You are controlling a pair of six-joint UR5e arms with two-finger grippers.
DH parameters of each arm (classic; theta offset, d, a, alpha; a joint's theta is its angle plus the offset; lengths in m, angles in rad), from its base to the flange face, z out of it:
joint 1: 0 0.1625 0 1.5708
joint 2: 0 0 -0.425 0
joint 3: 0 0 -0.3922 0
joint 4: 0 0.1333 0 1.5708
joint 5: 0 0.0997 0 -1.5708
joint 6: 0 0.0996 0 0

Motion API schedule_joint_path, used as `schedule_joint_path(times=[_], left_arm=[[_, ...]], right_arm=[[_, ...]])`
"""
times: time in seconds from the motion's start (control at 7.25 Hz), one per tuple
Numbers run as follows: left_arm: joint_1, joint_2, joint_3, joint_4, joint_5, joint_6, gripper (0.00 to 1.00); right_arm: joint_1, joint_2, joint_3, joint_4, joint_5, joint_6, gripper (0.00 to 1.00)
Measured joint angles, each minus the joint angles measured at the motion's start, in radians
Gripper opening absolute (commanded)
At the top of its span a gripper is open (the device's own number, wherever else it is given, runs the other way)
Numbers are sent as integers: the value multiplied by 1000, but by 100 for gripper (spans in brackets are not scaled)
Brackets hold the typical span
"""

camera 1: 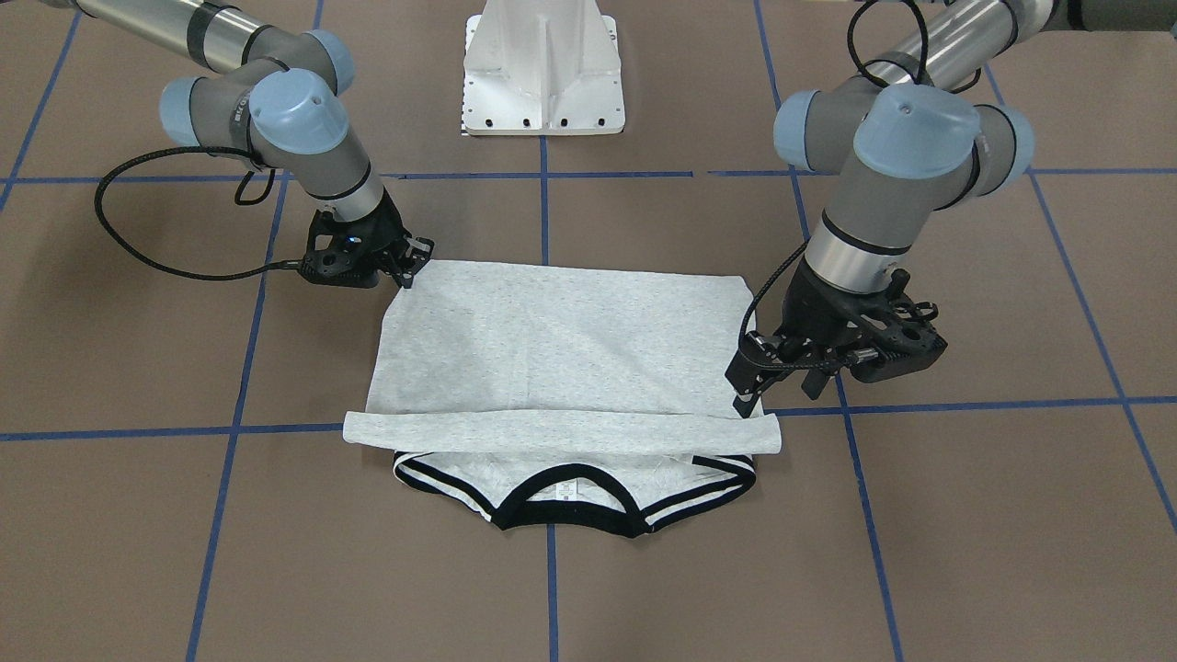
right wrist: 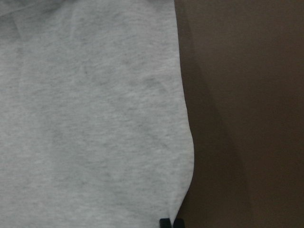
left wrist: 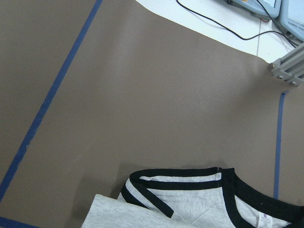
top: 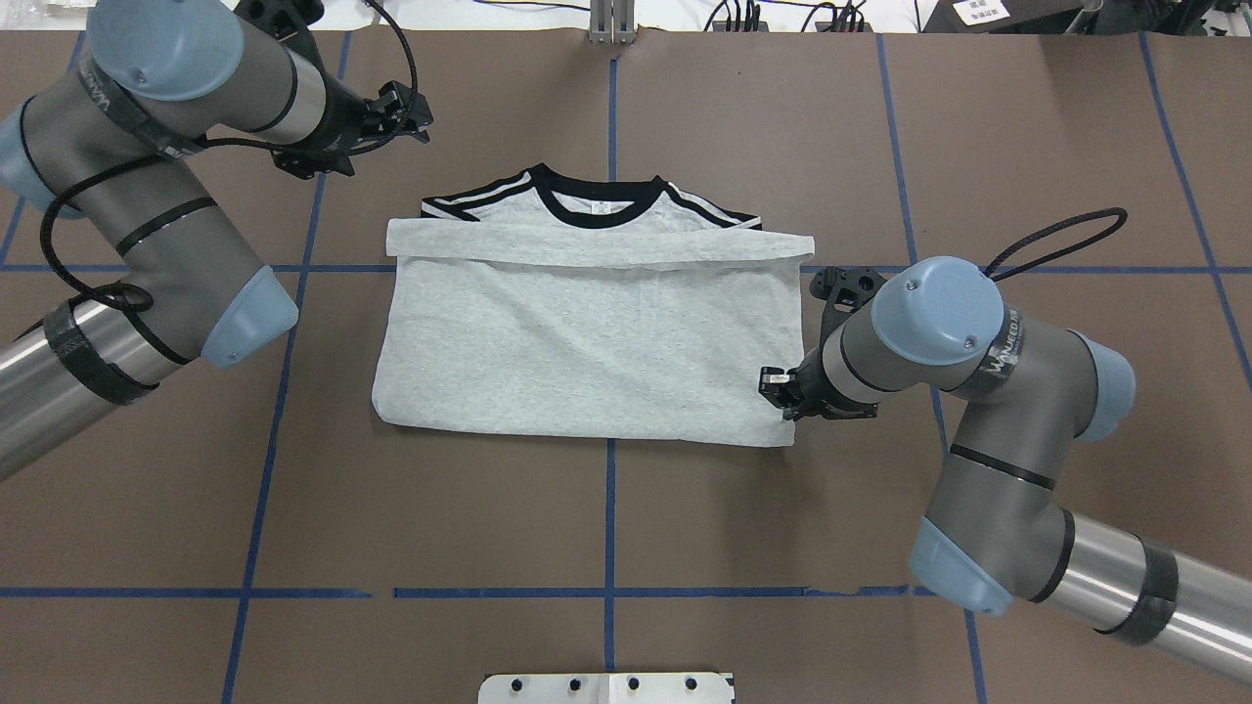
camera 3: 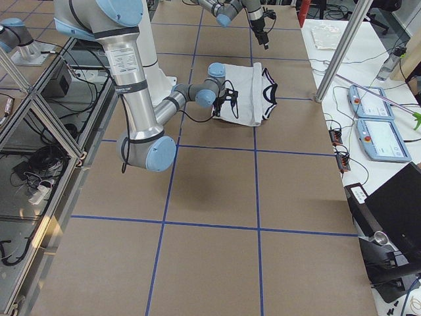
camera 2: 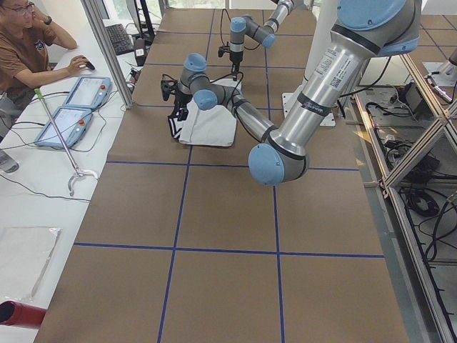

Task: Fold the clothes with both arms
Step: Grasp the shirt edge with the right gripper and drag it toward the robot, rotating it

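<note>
The T-shirt [camera 1: 552,340] lies flat in the middle of the brown table [camera 1: 919,552]. Its black collar [camera 1: 561,510] is on the far side from the robot and its lower half is folded up over the chest. The fold covers whatever is on the front, and only plain heather-grey cloth shows. The hem [camera 1: 561,430] forms a straight band just short of the collar. The sleeves are tucked out of sight, leaving only the black shoulder stripes peeking past the band. A small label inside the collar is too small to read. The right gripper [camera 1: 411,267] is down at the shirt's near right corner. Its wrist view is more than half filled with grey cloth, and the bottom edge cuts off all but the two black fingertips [right wrist: 165,223]. They are pressed close together where the cloth's edge runs in, and appear to pinch it. The left gripper [camera 1: 777,397] hangs off the shirt's far left corner, touching no cloth, with its fingers apparently spread and holding nothing. None of its fingers show in its wrist view, which takes in table, blue tape and the collar. The white pedestal base [camera 1: 542,74] is cut off by the frame edge. In the left side view an operator [camera 2: 28,43] is partly cropped
</note>
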Motion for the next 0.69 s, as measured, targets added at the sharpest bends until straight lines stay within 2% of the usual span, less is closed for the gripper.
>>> schedule_joint_path(times=[0.41, 0.69], left_arm=[[7, 19, -56, -2, -1, 32, 100], [17, 30, -83, 1, -6, 56, 100]], right_arm=[[-8, -188, 198, -25, -12, 1, 0], [-76, -298, 327, -27, -2, 2, 0]])
